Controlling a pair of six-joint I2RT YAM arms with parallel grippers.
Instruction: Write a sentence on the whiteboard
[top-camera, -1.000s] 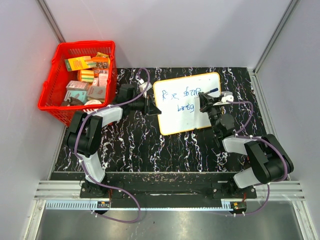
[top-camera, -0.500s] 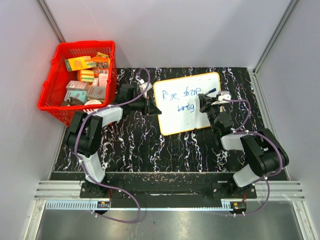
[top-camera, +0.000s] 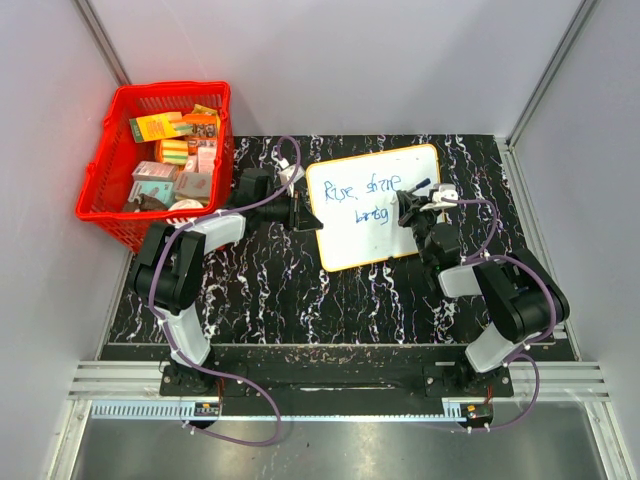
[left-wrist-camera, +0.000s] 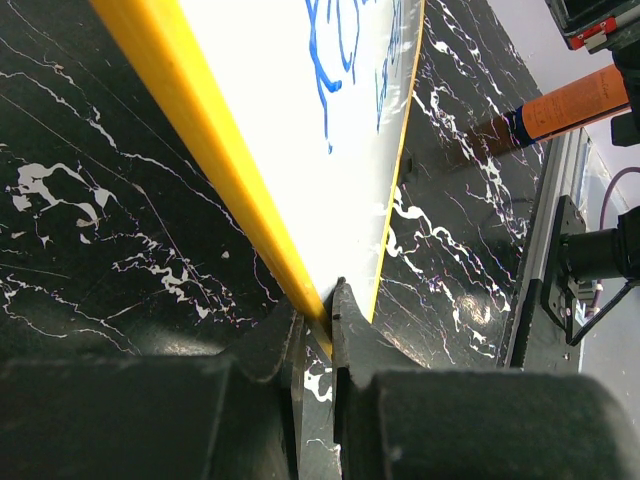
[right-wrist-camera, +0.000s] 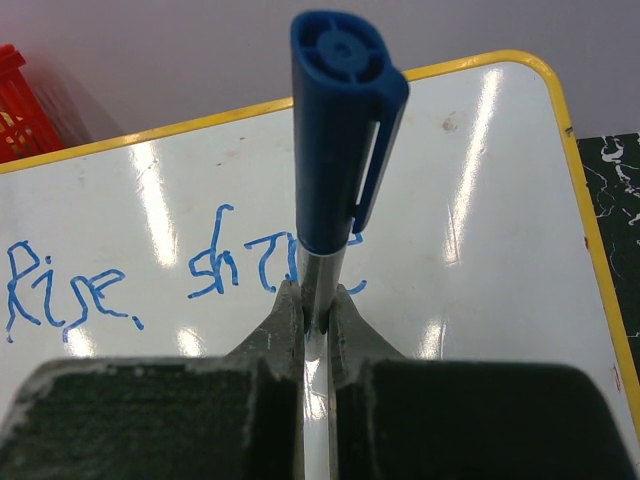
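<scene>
The whiteboard (top-camera: 362, 246), white with a yellow rim, is held tilted over the black marbled table. Blue handwriting, the sentence (top-camera: 364, 199), runs across it in two short lines. My left gripper (top-camera: 311, 218) is shut on the board's left rim; in the left wrist view its fingertips (left-wrist-camera: 318, 310) pinch the whiteboard's yellow edge (left-wrist-camera: 190, 130). My right gripper (top-camera: 408, 209) is over the board's right part, shut on a marker (top-camera: 421, 186). The right wrist view shows the gripper (right-wrist-camera: 318, 295) clamped on the marker's pale barrel below its blue cap (right-wrist-camera: 345, 120). The marker's tip is hidden.
A red basket (top-camera: 106, 190) holding several small boxes stands at the table's back left corner, left of the left arm. Grey walls enclose the table on three sides. Purple cables trail from both arms over the table.
The right arm has drawn in a little, its elbow moving left, with the marker shifting slightly over the board's right part. The left gripper has stayed on the rim.
</scene>
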